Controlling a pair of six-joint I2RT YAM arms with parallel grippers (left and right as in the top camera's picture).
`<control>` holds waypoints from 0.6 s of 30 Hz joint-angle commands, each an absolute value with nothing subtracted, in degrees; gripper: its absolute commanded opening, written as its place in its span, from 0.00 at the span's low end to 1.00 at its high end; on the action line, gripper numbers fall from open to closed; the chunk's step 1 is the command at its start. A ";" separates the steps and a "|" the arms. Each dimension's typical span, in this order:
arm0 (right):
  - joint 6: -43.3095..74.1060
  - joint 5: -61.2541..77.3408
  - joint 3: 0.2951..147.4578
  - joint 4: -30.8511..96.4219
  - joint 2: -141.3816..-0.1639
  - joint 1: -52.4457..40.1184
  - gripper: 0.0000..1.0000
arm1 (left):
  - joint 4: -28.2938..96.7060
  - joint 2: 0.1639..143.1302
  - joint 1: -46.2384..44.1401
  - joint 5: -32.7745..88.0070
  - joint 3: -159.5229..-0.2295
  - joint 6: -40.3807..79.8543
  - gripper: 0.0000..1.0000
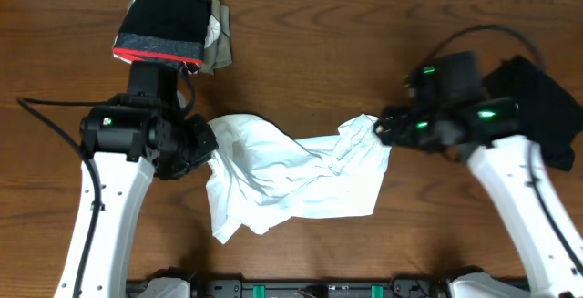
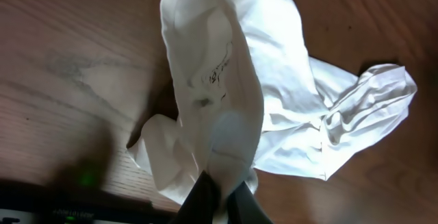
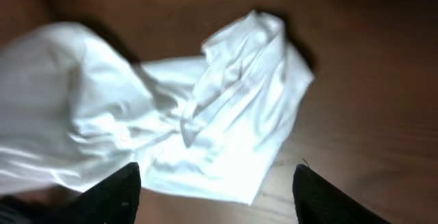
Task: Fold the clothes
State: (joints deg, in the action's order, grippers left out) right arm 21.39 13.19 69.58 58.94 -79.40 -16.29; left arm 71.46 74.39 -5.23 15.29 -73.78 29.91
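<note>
White shirt (image 1: 291,178) lay crumpled at ctr of the bench (image 1: 310,52), spread betw. the two arms, very wrinkled, one lobe trailing toward the near edge on the L side.

L pincer (image 1: 212,150) was at the shirt's L edge. In the L wrist view it (image 2: 220,195) was clenched on a fold of the white cloth (image 2: 226,66), dark fingers pressed together w/ fabric pinched betw. them. The cloth ran up from the bench (image 2: 61,59) to the tips as a raised ridge, w/ a faint dark mark on it.

R pincer (image 1: 383,130) sat at the shirt's bunched upper-R corner. R wrist view showed it (image 3: 215,193) released: the two fingers (image 3: 113,195) stood wide apart at the frame's bottom, shirt (image 3: 226,107) lying below and ahead of them, nothing gripped. Picture was blurry, so can't tell if the tips touched the cloth.

Black garment (image 1: 545,107) lay at the far R of the bench, partly under the R arm, apart from the shirt. A stack of dark clothes (image 1: 166,20) w/ a red stripe sat at the back L, well apart from the shirt.
</note>
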 commanded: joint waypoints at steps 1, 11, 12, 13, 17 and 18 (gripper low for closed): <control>27.35 5.41 69.58 59.18 -83.79 -23.62 0.70 | 71.66 74.87 -4.89 15.25 -74.22 28.88 0.07; 37.01 1.89 69.58 58.02 -97.78 -36.25 0.67 | 72.90 74.87 -4.89 12.36 -74.15 28.88 0.07; 37.67 1.69 69.58 57.98 -98.59 -36.82 0.66 | 72.86 74.87 -4.89 12.36 -74.13 28.88 0.07; 38.70 1.34 69.58 57.93 -99.39 -37.43 0.66 | 72.84 74.87 -4.89 12.36 -74.13 28.91 0.07; 42.63 1.04 69.58 57.23 -101.14 -39.13 0.65 | 72.79 74.87 -4.89 12.36 -74.11 28.91 0.07; 43.66 0.99 69.58 56.80 -101.43 -39.59 0.65 | 72.82 74.87 -4.89 12.36 -74.11 28.91 0.07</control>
State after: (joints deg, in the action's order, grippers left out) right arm 38.46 2.70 69.58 57.34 -100.66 -38.28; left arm 72.62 74.85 -5.23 13.28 -73.78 29.74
